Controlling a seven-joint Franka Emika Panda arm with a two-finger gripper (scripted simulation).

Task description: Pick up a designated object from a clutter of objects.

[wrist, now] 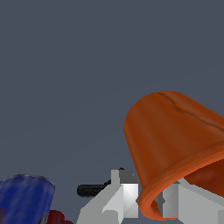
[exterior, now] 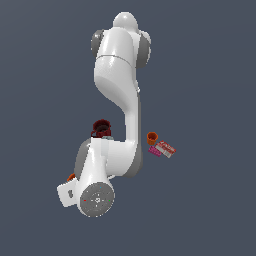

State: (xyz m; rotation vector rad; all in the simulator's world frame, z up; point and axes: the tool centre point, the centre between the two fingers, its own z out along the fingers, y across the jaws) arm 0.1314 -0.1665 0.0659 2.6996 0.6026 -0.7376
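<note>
The two light-grey fingers (wrist: 124,197) of the gripper (wrist: 151,203) straddle the flared rim of the wide orange-red tapered cup (wrist: 170,140), one outside the wall and one inside, clamped on it. The cup is tilted on its side. Near the fingers lie a black clamp handle (wrist: 92,189), a blue can (wrist: 24,199) and a dark red mug (exterior: 101,127). In the exterior view the white arm (exterior: 117,100) hides the grasp; a small orange cup (exterior: 152,137) and a red-white flat box (exterior: 165,148) lie close together.

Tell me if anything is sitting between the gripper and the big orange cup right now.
Nothing visible. In the wrist view the big orange cup is right at the gripper, its rim between the two fingers. The blue can and black clamp sit off to one side.
</note>
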